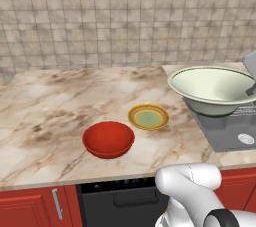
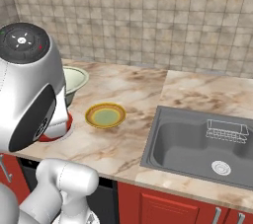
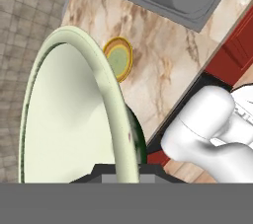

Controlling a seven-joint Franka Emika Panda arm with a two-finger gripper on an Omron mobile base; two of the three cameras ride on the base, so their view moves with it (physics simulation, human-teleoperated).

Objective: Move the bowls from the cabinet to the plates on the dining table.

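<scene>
Cream-white bowl hangs in the air above the dining table, the gripper clamped on its rim, near the steel sink. On the marble below, the yellow-rimmed plate lies bare, and the red bowl sits just beside it, toward the counter's front edge

Glossy red bowl sits on veined marble dining table.
</scene>
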